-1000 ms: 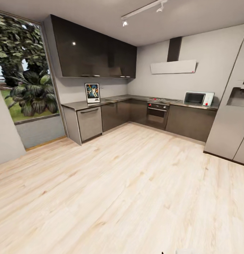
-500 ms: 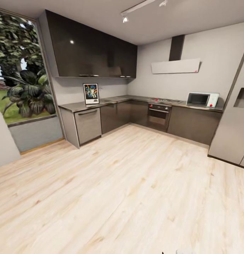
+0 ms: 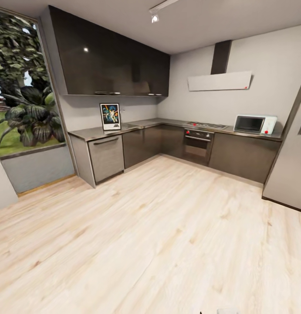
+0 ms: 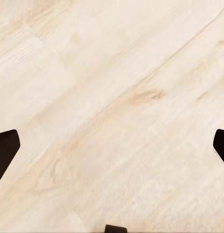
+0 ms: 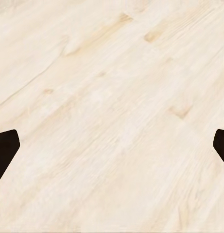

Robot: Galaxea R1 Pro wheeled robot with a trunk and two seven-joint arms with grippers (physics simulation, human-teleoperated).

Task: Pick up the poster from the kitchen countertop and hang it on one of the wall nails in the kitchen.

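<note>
Poster (image 3: 110,116): stands upright on the surface (image 3: 124,128), near its left end, its back against the pale grey wall (image 3: 87,114) under the dark upper cabinets (image 3: 111,61). Black frame, white border, colourful figures on dark blue.
Surface: a glossy dark grey L-shaped worktop that runs from the poster's end to the far corner and then along the back wall.
On the back run: a hob (image 3: 204,125) set into the surface above an oven (image 3: 198,144), and a white microwave (image 3: 254,124) near the right end.
Above the hob: a pale flat extractor hood (image 3: 219,81) with a dark duct going up.
Wall nails: too small to make out on the grey walls.
Left of the kitchen: a large window (image 3: 17,87) with green plants outside.
Right edge: a tall grey refrigerator (image 3: 292,165).
Floor (image 3: 159,235): light wood planks, lying wide between the camera and the cabinets.
Left jaws (image 4: 112,150): two dark fingertips at opposite edges of the left wrist view, spread wide, nothing between them, light wood floor beyond.
Right jaws (image 5: 112,150): likewise spread wide and released, only floor planks between the tips.
</note>
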